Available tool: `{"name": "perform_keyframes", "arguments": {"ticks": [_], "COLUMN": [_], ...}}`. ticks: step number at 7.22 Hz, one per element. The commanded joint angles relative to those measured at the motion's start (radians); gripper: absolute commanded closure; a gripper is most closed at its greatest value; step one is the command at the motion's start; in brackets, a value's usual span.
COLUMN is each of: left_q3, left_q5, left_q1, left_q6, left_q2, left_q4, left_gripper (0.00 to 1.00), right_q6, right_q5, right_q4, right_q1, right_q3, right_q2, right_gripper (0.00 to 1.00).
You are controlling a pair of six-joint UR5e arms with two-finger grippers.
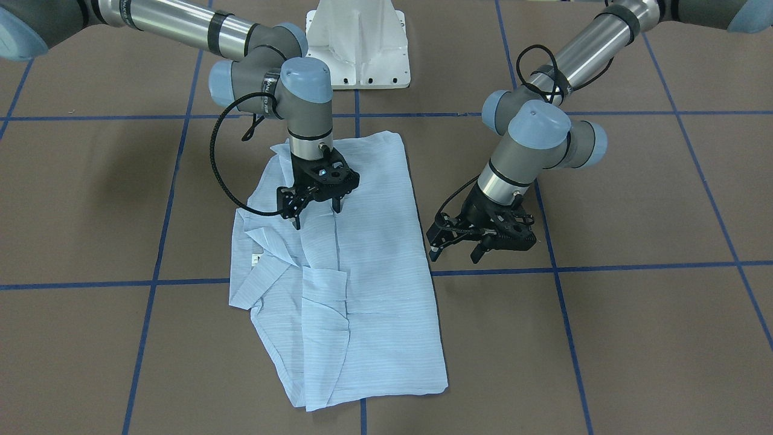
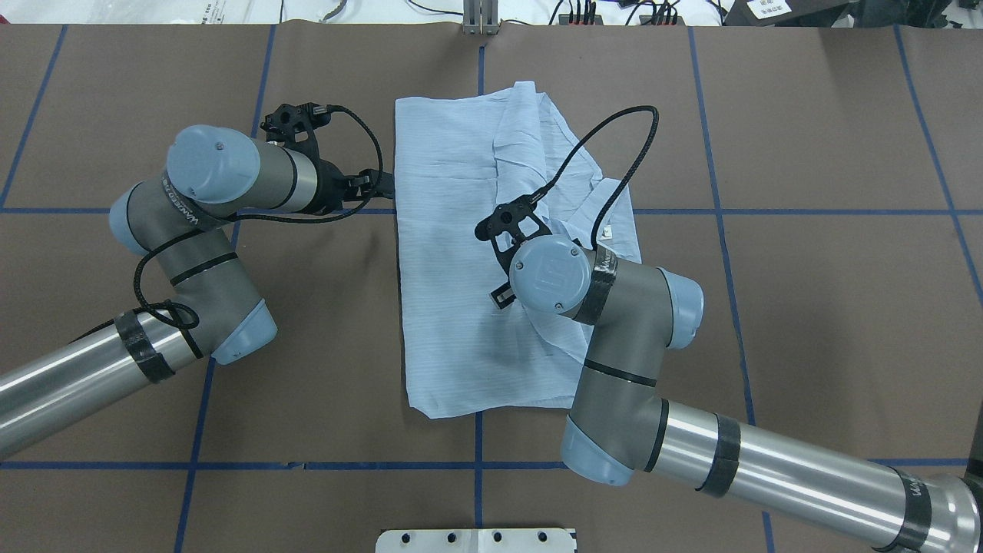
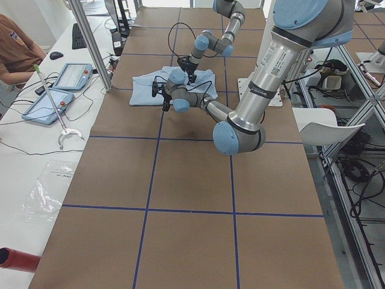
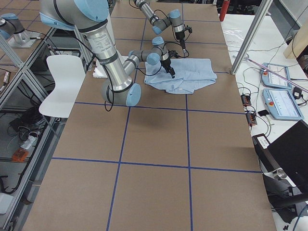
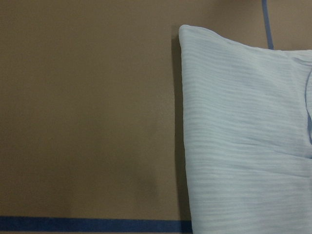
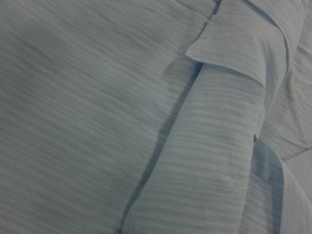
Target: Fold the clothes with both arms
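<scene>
The clothes are one light-blue striped shirt (image 1: 362, 284) lying folded lengthwise on the brown table, collar and white label on my right side (image 2: 607, 230). My right gripper (image 1: 317, 217) hangs open just above the shirt's middle, fingers pointing down, nothing between them. My left gripper (image 1: 454, 256) is open over bare table, a short way off the shirt's straight long edge (image 2: 399, 230). The left wrist view shows that edge and a corner of the shirt (image 5: 243, 136). Striped cloth with a folded placket (image 6: 219, 146) fills the right wrist view.
The white pedestal (image 1: 359, 42) stands at the robot's base. Blue tape lines (image 1: 604, 266) cross the table. In the exterior left view a person (image 3: 15, 51) sits at a side desk with tablets (image 3: 48, 105), and a white chair (image 3: 325, 129) stands beside the table.
</scene>
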Motion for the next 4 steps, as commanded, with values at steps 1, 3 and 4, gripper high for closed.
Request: {"name": "perform_keyframes", "arguments": {"ticks": [1,3,4], "left_q3": [-0.006,-0.004,-0.004], "left_q5": [-0.004,-0.004,-0.004], "left_q1": [0.0,0.0,0.0], "left_q6": [0.001,0.001,0.001], "left_q2": [-0.001,-0.001,-0.003], "left_q4": [0.001,0.001,0.001], "left_gripper": [0.0,0.0,0.0], "right_q6": [0.0,-0.003,-0.006], "right_q5": [0.0,0.001,0.003], "right_q4": [-0.002,-0.005,-0.005], "right_q1": [-0.003,-0.001,0.006], "right_q3": [-0.006,-0.005,-0.003], "right_q2": [-0.002,-0.004,-0.007], "right_gripper": [0.0,0.0,0.0]}}
